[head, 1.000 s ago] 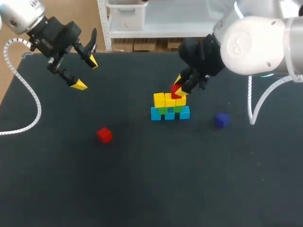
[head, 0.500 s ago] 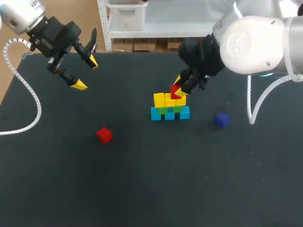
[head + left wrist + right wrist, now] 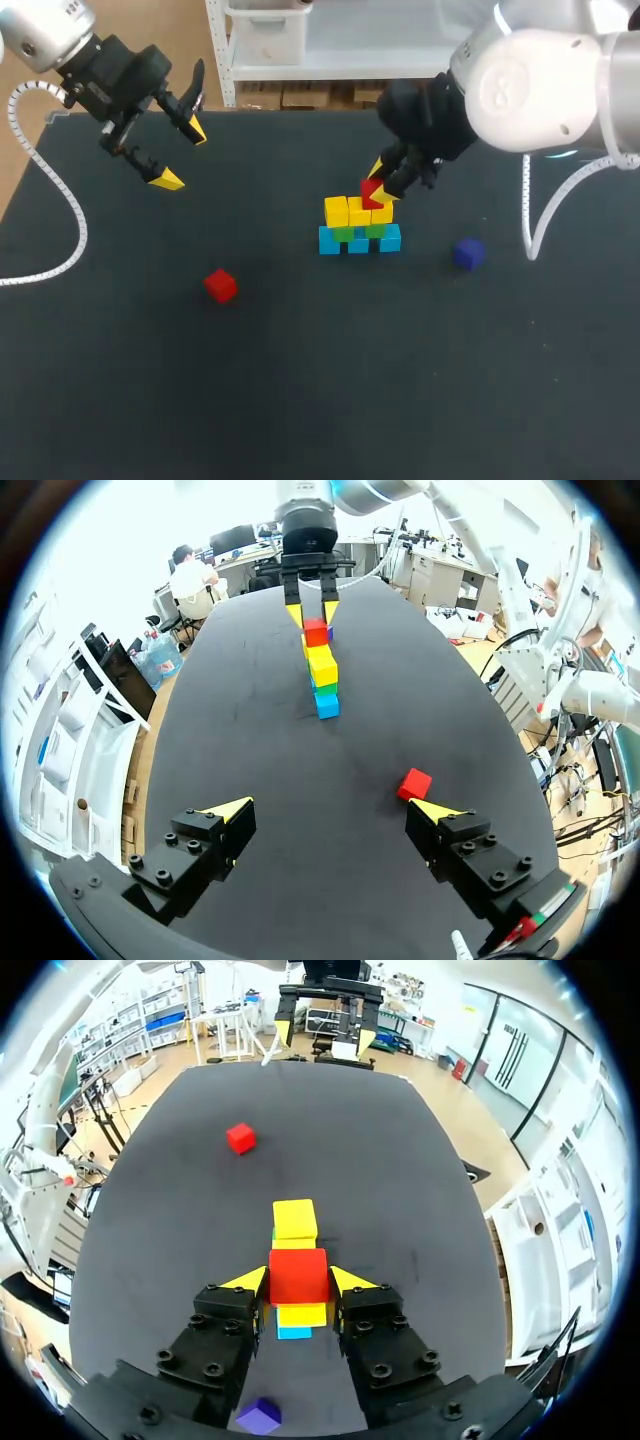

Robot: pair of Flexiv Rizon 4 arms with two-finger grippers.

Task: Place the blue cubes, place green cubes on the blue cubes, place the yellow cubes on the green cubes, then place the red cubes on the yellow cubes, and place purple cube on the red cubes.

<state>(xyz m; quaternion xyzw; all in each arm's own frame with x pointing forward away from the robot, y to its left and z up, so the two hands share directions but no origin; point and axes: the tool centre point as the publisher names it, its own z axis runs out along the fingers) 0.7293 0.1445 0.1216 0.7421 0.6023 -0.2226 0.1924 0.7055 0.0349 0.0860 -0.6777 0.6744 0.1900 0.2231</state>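
Over a black counter (image 3: 300,380), the right arm (image 3: 540,90) reaches in to a small block structure near the counter's middle, its jaws pinching a small red cube (image 3: 371,191) from two sides at the very top of the pile. The right wrist view shows the yellow fingertips (image 3: 250,1280) pressed against opposite faces of that cube, which sits directly over a row of yellow cubes (image 3: 356,212); whether it rests on them or hangs just above cannot be told. Beneath the yellow row lie green cubes (image 3: 345,234), and under those a base row of light blue cubes (image 3: 358,244) on the counter. A dark purple cube (image 3: 467,253) lies alone on the counter to the right of the structure, apart from it and near the right arm's side. A second red cube (image 3: 220,286) lies loose on the counter well to the left of the structure. The left arm (image 3: 60,45) hangs above the far left corner, its jaws spread wide and gripping nothing. In the left wrist view, the second red cube lies just ahead of one of that arm's yellow fingertips (image 3: 437,811), not touching it.
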